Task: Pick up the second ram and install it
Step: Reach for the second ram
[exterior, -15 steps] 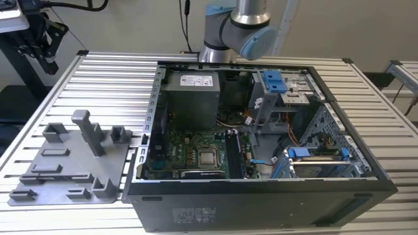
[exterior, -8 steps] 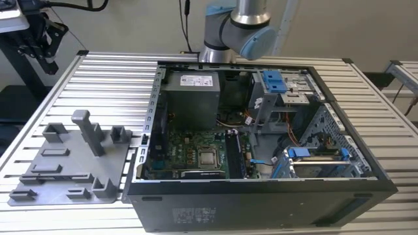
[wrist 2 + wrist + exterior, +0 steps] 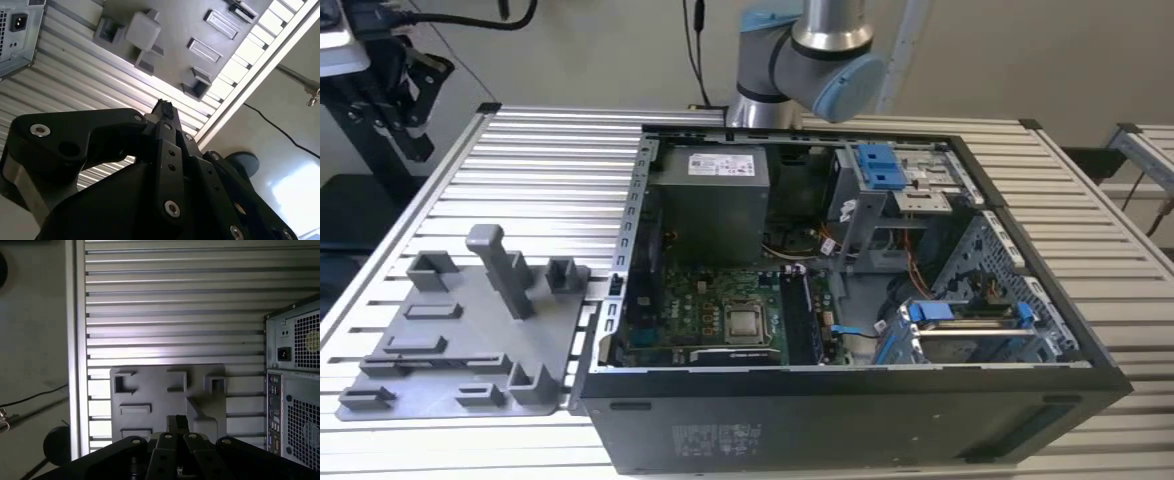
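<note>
1. Hanging high over the gray holder plate (image 3: 155, 395), the gripper (image 3: 177, 421) (image 3: 165, 107) looks down on it in both wrist views.
2. Its fingertips are pressed together. Nothing is pinched between them.
3. I cannot pick out the second ram, so I cannot tell where it is or which way its long side points.
4. In the exterior view, the plate lies on the ribbed table (image 3: 547, 170), just beside the open computer case (image 3: 854, 420), on the exterior view's left.
5. Long black slots (image 3: 790, 318) run along the green board (image 3: 700, 300) inside the case.
</note>
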`<state>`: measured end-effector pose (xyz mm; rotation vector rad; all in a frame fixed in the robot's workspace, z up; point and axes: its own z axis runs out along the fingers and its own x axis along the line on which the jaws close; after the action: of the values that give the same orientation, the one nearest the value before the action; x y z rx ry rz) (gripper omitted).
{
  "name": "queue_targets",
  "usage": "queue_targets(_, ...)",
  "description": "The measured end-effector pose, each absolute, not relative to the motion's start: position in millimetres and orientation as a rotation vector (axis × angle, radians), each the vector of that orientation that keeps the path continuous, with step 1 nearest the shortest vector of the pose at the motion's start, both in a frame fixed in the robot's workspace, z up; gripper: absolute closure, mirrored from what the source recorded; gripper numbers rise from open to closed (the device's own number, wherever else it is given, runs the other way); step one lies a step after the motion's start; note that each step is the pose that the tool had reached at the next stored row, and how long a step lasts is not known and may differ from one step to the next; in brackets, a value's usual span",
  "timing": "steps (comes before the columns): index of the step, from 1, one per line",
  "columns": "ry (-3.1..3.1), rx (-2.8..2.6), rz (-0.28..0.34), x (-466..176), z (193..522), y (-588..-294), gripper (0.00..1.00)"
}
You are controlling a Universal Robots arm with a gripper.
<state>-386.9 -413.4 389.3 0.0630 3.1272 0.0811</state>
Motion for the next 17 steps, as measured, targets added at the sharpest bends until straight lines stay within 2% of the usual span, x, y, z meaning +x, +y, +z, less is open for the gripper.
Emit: queue_targets(17,3.128,0.030,0.081,-390,384,-446,0.89)
